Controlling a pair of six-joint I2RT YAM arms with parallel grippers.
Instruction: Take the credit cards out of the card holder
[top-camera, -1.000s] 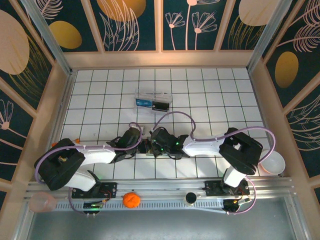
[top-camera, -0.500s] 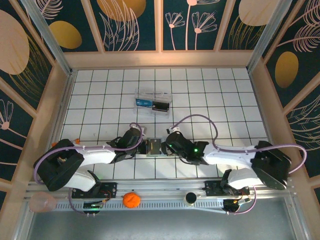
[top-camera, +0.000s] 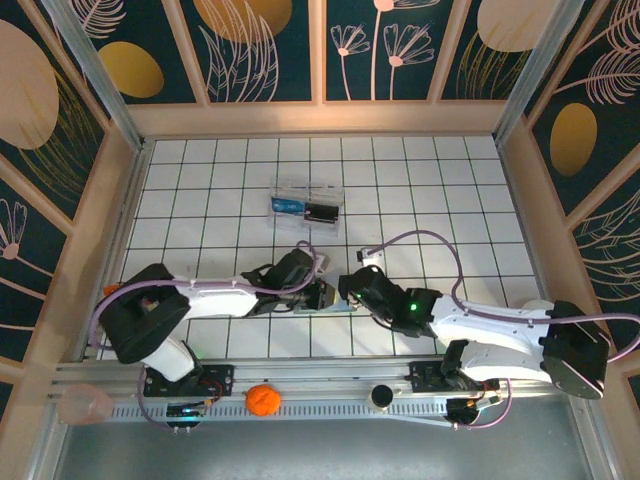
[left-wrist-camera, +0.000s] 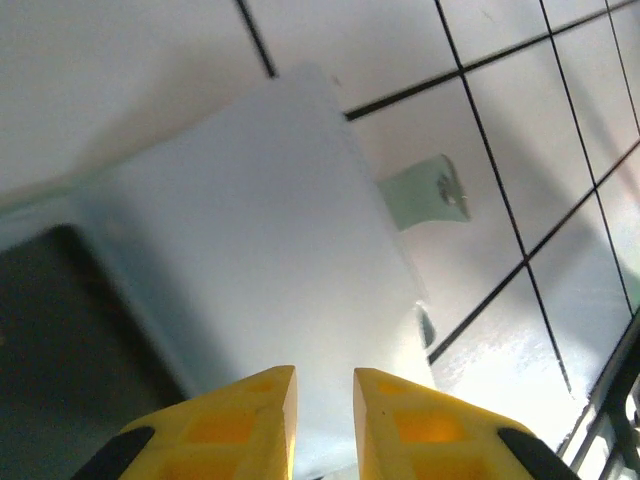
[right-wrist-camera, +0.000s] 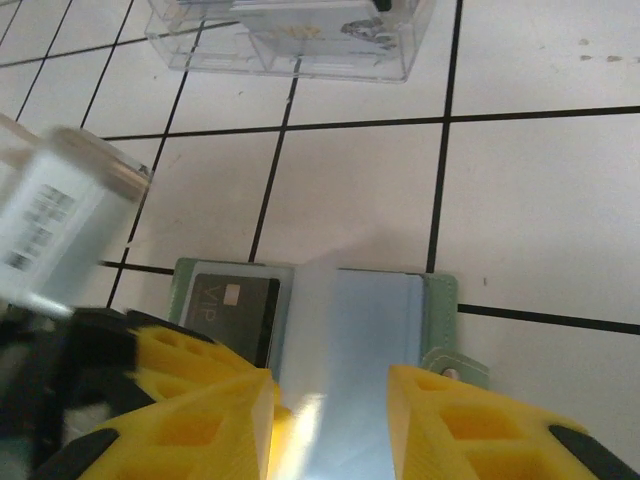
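Lying open at lower centre, the card holder shows 1 dark card; right tool spread, left tool barely parted.

**One Legible Word: "VIP"**

In the right wrist view, the dark card tucked in the left half of the open card holder bears the letters "VIP" beside a small pale square. A white label at the left edge carries rows of dark print (too blurred to read). Markings inside the clear plastic box are illegible too.
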